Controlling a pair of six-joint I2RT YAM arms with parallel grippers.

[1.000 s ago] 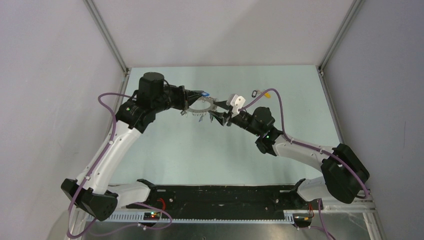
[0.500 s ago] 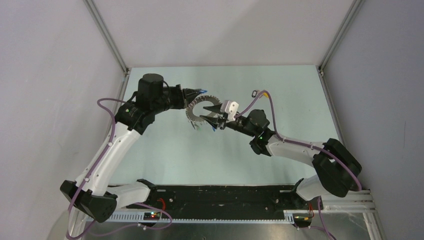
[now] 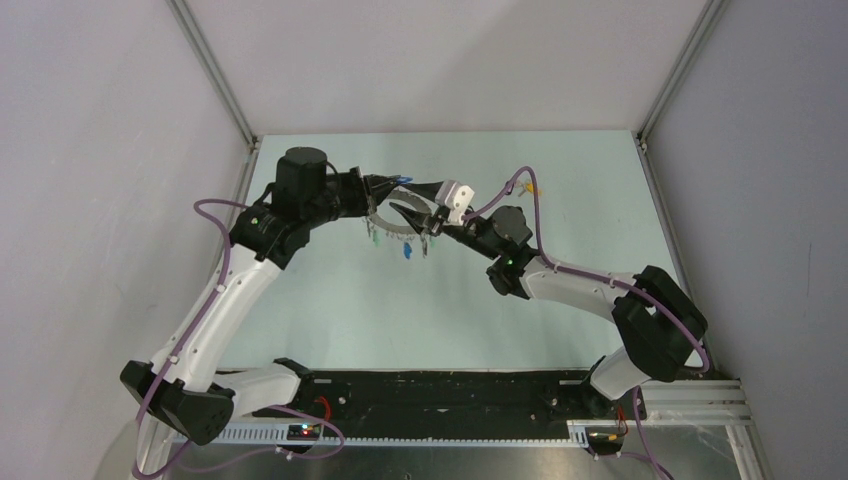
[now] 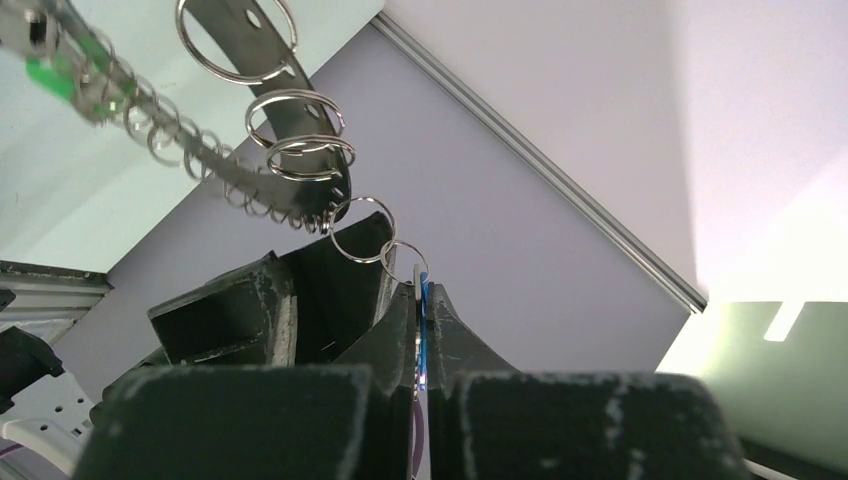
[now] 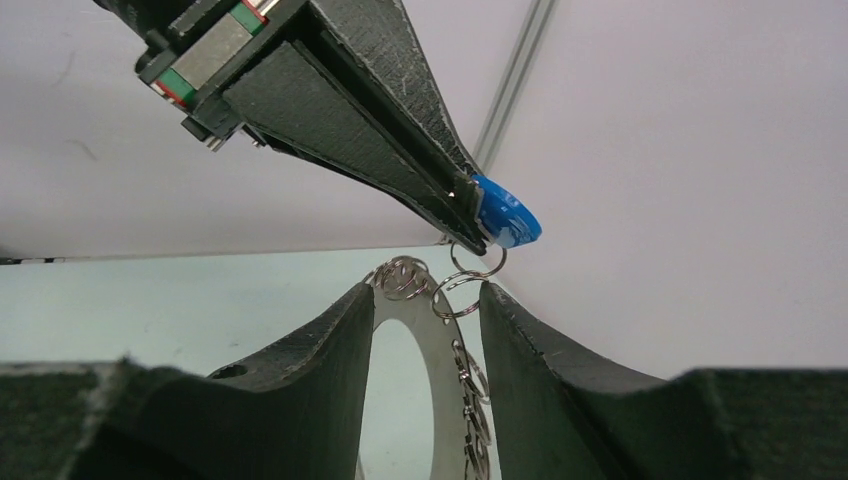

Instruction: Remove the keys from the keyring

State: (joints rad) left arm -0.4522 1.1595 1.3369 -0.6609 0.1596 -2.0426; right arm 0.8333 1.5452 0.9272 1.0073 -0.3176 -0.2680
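The keyring (image 3: 392,226) is a silvery flat loop with many small split rings along its rim, held up above the table. It also shows in the left wrist view (image 4: 296,70) and the right wrist view (image 5: 441,352). My left gripper (image 3: 392,184) is shut on a blue-headed key (image 3: 404,181) that hangs from the ring; it shows edge-on between the jaws (image 4: 422,322) and in the right wrist view (image 5: 506,222). My right gripper (image 3: 414,212) is open, its fingers (image 5: 330,350) either side of the ring's rim. A green key (image 3: 372,241) and another blue key (image 3: 407,252) dangle below.
A small yellow-headed key (image 3: 532,187) lies on the pale green table (image 3: 330,310) at the back right, partly behind the right arm's purple cable. Grey walls and metal frame posts close in the sides and back. A black base rail runs along the near edge.
My right gripper has moved left and farther back, up to the left gripper, and now straddles the ring. The ring has swung and its hanging keys have shifted. The left arm has barely moved.
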